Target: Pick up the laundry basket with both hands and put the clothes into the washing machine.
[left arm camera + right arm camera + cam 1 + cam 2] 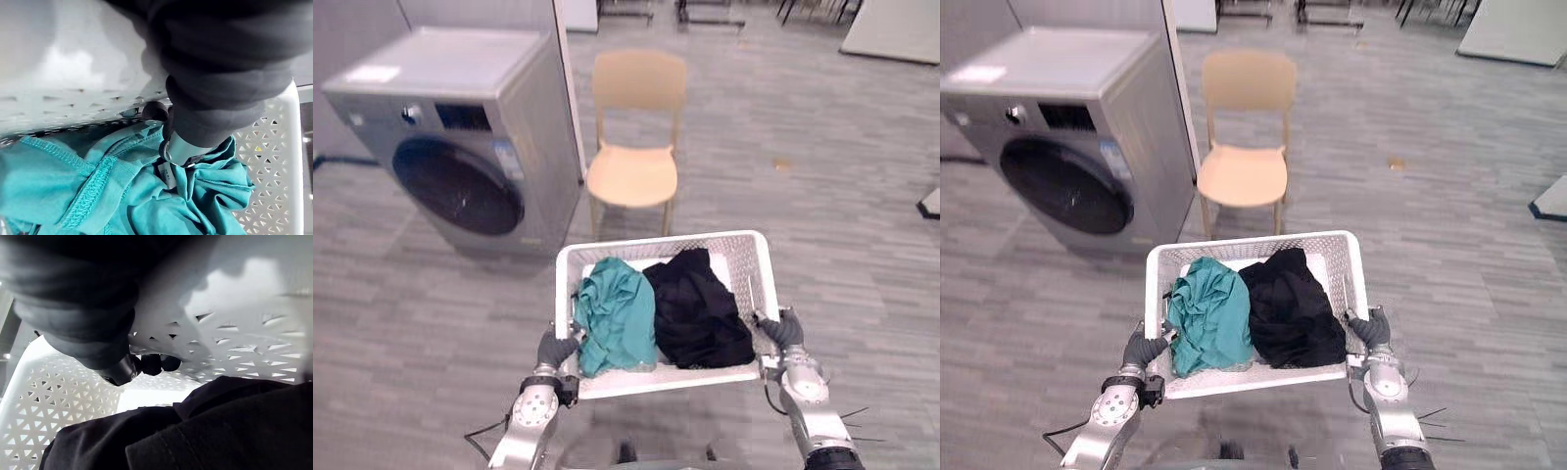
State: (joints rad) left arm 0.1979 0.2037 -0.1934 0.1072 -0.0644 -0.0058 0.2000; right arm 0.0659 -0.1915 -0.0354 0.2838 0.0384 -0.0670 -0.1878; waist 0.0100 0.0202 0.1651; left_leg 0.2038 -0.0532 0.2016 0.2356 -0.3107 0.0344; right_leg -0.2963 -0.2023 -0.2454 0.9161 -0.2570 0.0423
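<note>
A white perforated laundry basket [736,240] is held up off the floor in front of me. Inside lie a teal garment [615,315] on the left and a black garment [701,307] on the right. My left hand [555,347] is shut on the basket's left rim, its thumb [182,149] curled over the edge above the teal cloth. My right hand [784,331] is shut on the right rim, with dark fingertips [150,364] hooked through the wall. The grey washing machine [460,137] stands at the far left, its round dark door [458,186] closed.
A light wooden chair [636,147] stands just right of the washing machine, straight beyond the basket. Grey plank floor stretches to the right. A dark object [931,204] lies at the right edge.
</note>
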